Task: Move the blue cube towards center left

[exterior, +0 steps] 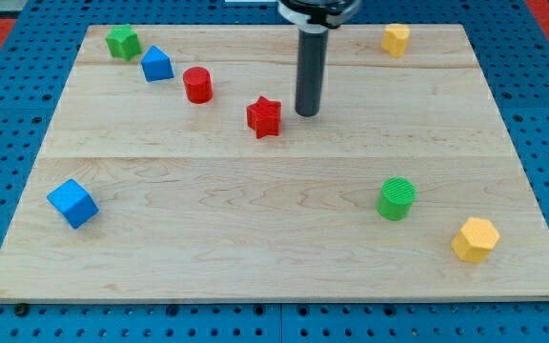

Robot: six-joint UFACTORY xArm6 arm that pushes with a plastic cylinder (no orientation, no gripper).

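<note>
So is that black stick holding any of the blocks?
No, nothing is held. My tip stands free on the board, just to the view's right of the red star.

No readable text, label, brand, number or sign appears anywhere on the board or blocks.

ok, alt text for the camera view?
My tip rests just right of the red star block on a wooden board, far from the blue cube at lower left. Other coloured blocks lie scattered around.
</note>
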